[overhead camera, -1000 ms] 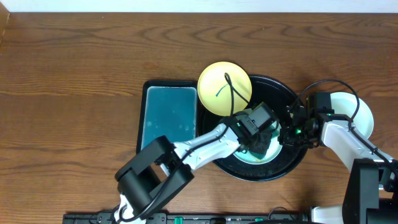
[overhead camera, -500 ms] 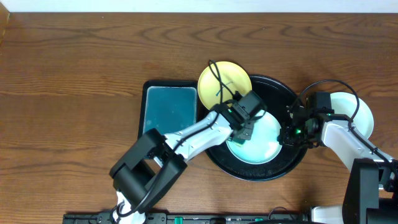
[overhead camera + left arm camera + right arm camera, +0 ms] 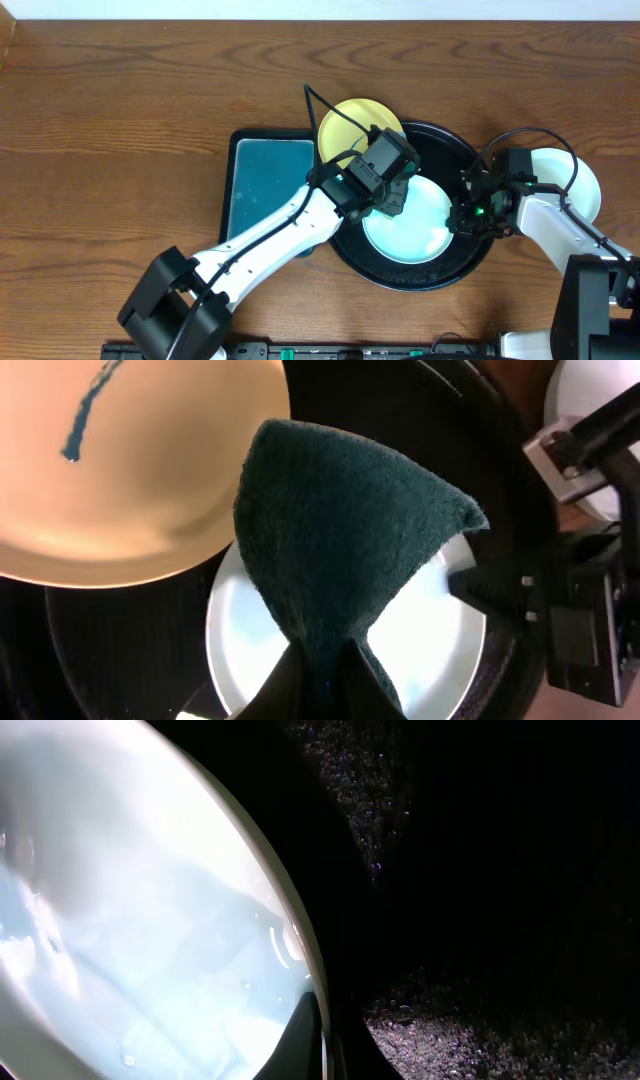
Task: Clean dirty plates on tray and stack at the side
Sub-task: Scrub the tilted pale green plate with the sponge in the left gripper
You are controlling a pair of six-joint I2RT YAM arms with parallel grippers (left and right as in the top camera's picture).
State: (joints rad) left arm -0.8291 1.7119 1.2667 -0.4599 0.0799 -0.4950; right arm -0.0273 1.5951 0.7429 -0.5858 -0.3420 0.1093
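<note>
The black tray (image 3: pixel 470 262) holds a mint-white plate (image 3: pixel 420 232) that looks wet. My right gripper (image 3: pixel 461 216) is shut on that plate's right rim (image 3: pixel 318 982), one finger inside the rim and one outside. A pale yellow plate (image 3: pixel 345 128) with a teal smear (image 3: pixel 85 415) overlaps the tray's upper left edge. My left gripper (image 3: pixel 325 682) is shut on a dark green sponge (image 3: pixel 340 530), which hangs over the mint-white plate's upper left edge, next to the yellow plate. Another pale plate (image 3: pixel 585 185) lies on the table right of the tray, partly under my right arm.
A rectangular teal sponge dish (image 3: pixel 272 190) sits just left of the tray, with my left arm crossing its lower right corner. Bare wooden table (image 3: pixel 120 120) stretches to the left and back. Cables loop above both wrists.
My left gripper has carried the sponge up and left off the mint-white plate's middle, uncovering most of that plate. The right gripper has kept its hold and not moved.
</note>
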